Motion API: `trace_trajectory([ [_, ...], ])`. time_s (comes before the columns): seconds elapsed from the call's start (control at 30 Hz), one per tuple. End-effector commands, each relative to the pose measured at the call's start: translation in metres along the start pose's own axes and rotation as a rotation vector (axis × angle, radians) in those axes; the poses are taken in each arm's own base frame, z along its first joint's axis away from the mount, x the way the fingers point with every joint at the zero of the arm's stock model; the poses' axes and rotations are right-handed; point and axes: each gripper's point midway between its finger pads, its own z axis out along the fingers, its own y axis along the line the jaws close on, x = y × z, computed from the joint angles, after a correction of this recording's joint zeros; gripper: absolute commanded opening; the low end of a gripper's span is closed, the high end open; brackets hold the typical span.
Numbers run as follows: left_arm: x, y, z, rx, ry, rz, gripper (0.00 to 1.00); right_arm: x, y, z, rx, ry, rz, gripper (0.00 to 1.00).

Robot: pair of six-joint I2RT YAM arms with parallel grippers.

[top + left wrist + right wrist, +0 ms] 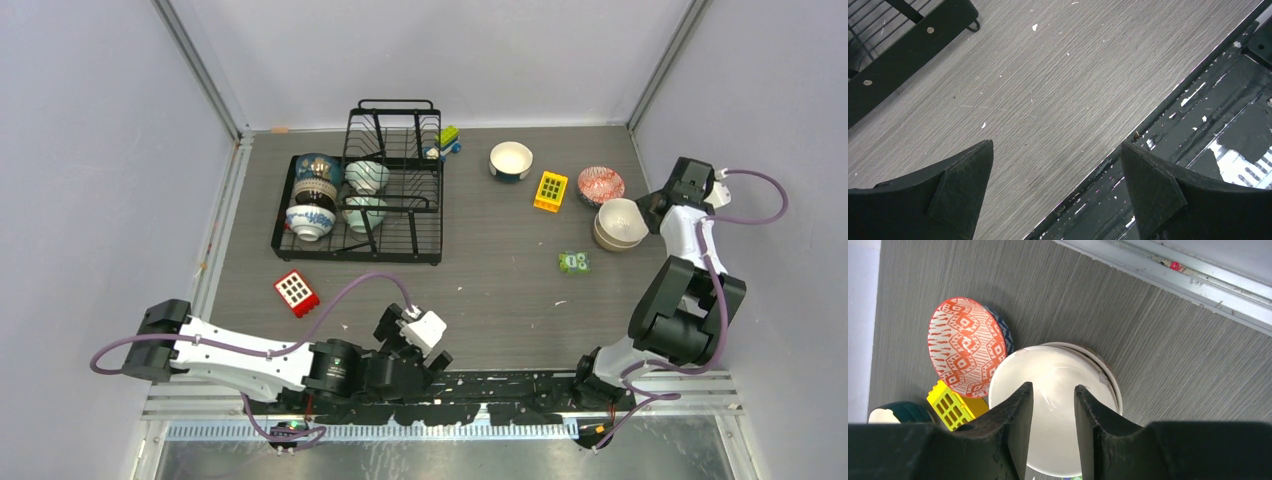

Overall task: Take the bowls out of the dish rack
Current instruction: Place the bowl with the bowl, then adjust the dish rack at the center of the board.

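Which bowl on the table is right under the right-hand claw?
The plain white bowl, stacked in another; the red-patterned bowl and teal-sided bowl lie off to one side.

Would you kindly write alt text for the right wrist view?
The right hand, fingers slightly apart, sits above a white bowl nested in another on the grey table. Beside it are a red-patterned bowl, a yellow block and a teal bowl.

Table (500,290): grey wood-grain top, was speckled with white flecks. Walls (450,50): plain pale grey, closed in back and both sides. Metal posts (201,70) ran up rear corners. Near edge held black plate (1208,100), paint chipped, then ribbed metal rail (450,432). Light was even, shadows soft.
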Motion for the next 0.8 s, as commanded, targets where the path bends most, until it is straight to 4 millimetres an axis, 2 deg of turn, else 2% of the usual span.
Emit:
trace_trajectory([
  [0.0,-0.024,-0.009,-0.002,0.019,-0.050,-0.025,1.00,-0.012,0.020,-0.009,-0.090,-0.040,0.034,0.41],
  [0.1,-0.026,-0.009,-0.002,0.015,-0.051,-0.019,1.00,-0.021,0.047,-0.030,-0.171,-0.077,0.037,0.43],
  [0.17,-0.029,-0.009,-0.002,0.015,-0.054,-0.011,1.00,-0.024,0.072,-0.051,-0.244,-0.105,0.020,0.45],
  [0.3,-0.035,-0.005,-0.006,-0.002,-0.053,0.004,1.00,-0.011,0.127,-0.107,-0.389,-0.149,-0.086,0.45],
  [0.37,-0.039,-0.003,-0.008,-0.006,-0.055,0.008,1.00,0.005,0.147,-0.133,-0.439,-0.146,-0.158,0.46],
  [0.43,-0.043,-0.002,-0.009,-0.010,-0.054,0.011,1.00,0.021,0.160,-0.154,-0.478,-0.138,-0.198,0.46],
  [0.53,-0.051,0.001,-0.012,-0.019,-0.059,0.003,1.00,0.049,0.170,-0.176,-0.512,-0.123,-0.246,0.47],
  [0.77,-0.066,0.014,-0.015,-0.078,-0.094,-0.038,1.00,0.103,0.183,-0.203,-0.546,-0.094,-0.369,0.54],
])
